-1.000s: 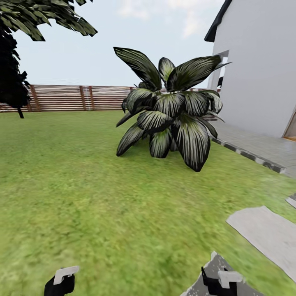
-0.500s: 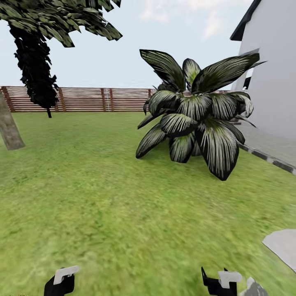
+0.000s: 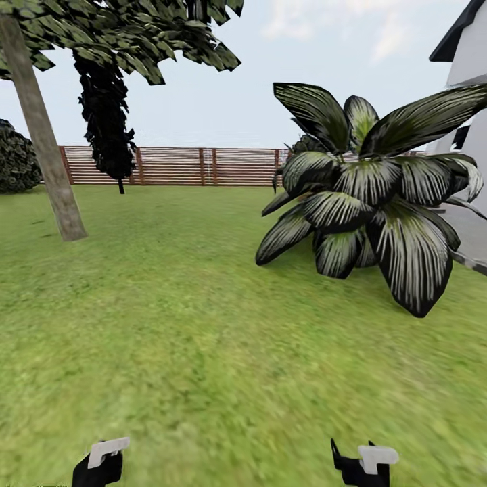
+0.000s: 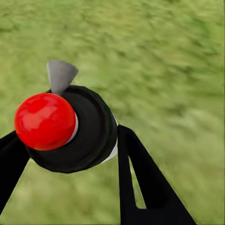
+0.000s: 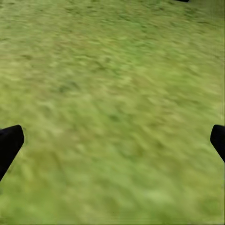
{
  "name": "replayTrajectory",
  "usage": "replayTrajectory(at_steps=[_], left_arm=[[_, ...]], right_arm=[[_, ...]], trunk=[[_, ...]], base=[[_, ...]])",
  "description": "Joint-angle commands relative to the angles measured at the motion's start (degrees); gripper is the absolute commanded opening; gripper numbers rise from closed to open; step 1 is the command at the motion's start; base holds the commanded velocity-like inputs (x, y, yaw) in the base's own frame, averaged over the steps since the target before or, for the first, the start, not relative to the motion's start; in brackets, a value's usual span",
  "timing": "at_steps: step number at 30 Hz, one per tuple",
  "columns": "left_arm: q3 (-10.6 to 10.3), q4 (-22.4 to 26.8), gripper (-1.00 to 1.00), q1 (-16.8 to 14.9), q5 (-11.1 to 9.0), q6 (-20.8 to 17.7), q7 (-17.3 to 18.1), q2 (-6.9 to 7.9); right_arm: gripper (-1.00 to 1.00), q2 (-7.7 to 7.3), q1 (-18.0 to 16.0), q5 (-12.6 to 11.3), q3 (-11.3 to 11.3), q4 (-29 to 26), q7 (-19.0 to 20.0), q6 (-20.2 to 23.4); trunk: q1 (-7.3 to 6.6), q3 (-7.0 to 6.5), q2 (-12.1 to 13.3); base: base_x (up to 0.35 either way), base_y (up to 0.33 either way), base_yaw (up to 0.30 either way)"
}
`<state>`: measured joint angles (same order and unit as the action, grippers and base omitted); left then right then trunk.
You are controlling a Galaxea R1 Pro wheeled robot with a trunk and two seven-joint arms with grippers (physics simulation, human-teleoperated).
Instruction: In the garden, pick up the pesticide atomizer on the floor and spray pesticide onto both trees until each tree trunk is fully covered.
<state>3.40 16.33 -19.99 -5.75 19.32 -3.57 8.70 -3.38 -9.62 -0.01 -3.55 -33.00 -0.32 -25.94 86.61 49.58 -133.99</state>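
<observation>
The atomizer (image 4: 70,126), red-capped, is gripped between the fingers of the left end effector (image 4: 65,154) above open grass (image 3: 203,325), the right end effector (image 5: 112,138) is spread wide and empty, and a tree trunk (image 3: 47,155) is seen far left before the fence (image 3: 203,166).

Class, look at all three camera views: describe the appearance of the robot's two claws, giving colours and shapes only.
In the head view, the left claw and right claw are black blocks, each topped by a pale grey, angular plate. In the wrist views their fingers are plain matte black, flat and tapering. No cables or markings show.
</observation>
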Motion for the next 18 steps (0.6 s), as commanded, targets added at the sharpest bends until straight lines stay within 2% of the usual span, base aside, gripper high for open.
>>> replayTrajectory(at_steps=[1, 18], left_arm=[[-0.14, -0.06, -1.00, -0.05, -0.58, 0.19, 0.06, 0.00], [-0.14, -0.07, -1.00, -0.05, -0.58, 0.19, 0.06, 0.00]], right_arm=[[1.00, 0.01, -0.02, 0.01, -0.05, -0.01, -0.03, -0.16], [1.00, 0.22, 0.00, 0.01, 0.04, -0.04, -0.12, -0.16]], trunk=[[0.01, 0.05, -0.02], [0.01, 0.42, -0.02]], base=[[0.191, 0.246, 0.274], [0.191, 0.246, 0.278]])
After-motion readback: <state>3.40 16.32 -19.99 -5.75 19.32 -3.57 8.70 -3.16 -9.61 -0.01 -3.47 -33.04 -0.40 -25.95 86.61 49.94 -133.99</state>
